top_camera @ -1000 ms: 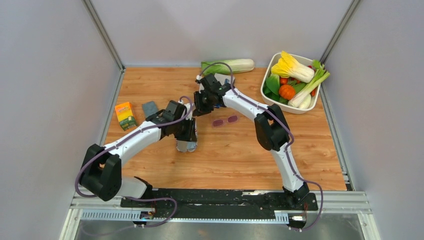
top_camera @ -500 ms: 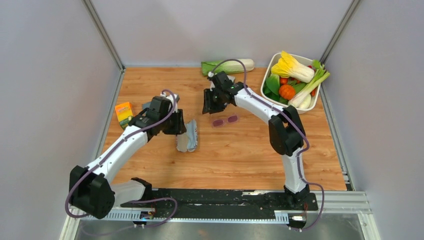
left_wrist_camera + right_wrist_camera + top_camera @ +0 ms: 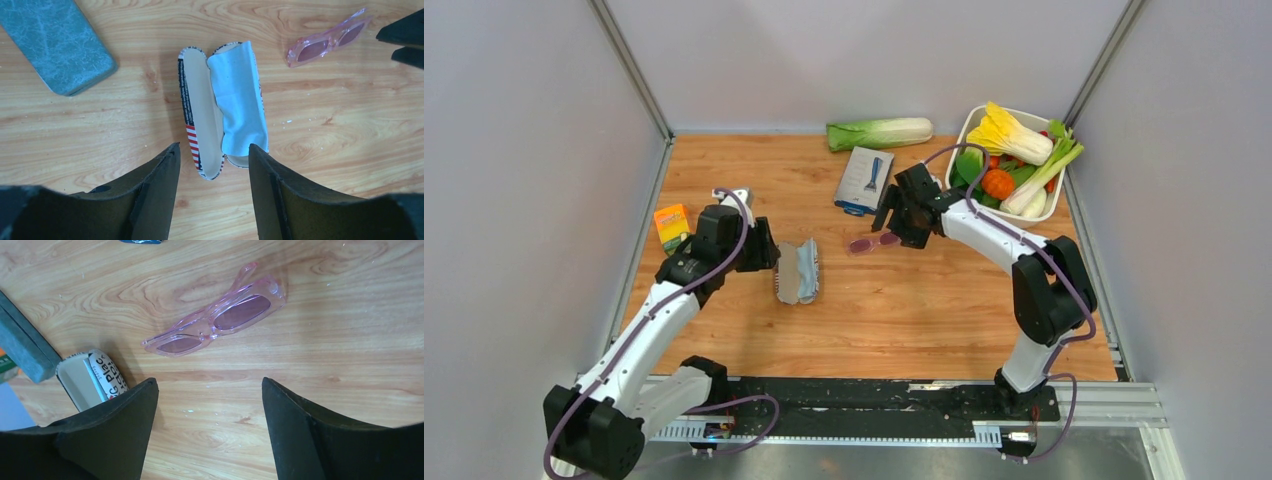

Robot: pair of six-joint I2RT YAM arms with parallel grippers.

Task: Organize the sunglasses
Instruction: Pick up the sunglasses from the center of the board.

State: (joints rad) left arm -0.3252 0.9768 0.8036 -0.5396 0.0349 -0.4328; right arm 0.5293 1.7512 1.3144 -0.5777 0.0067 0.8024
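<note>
The sunglasses (image 3: 874, 241) have a pink translucent frame with pink-purple lenses and lie folded on the wood; they also show in the right wrist view (image 3: 217, 322) and the left wrist view (image 3: 327, 42). An open striped case (image 3: 798, 272) with cream lining lies left of them and holds a light blue cloth (image 3: 240, 100). My left gripper (image 3: 767, 250) is open and empty, just left of the case (image 3: 197, 125). My right gripper (image 3: 891, 220) is open and empty, just right of and above the sunglasses.
A closed grey-blue case (image 3: 55, 45) lies left of the open case. A blue-grey packet (image 3: 864, 180), a cabbage (image 3: 879, 132) and a white tub (image 3: 957, 150) of vegetables stand at the back. An orange-green carton (image 3: 674, 230) sits at the left.
My left gripper has drawn back to the left, off the open case. My right arm has swung right and nearer, uncovering the blue-grey packet, and its gripper now hovers by the sunglasses.
</note>
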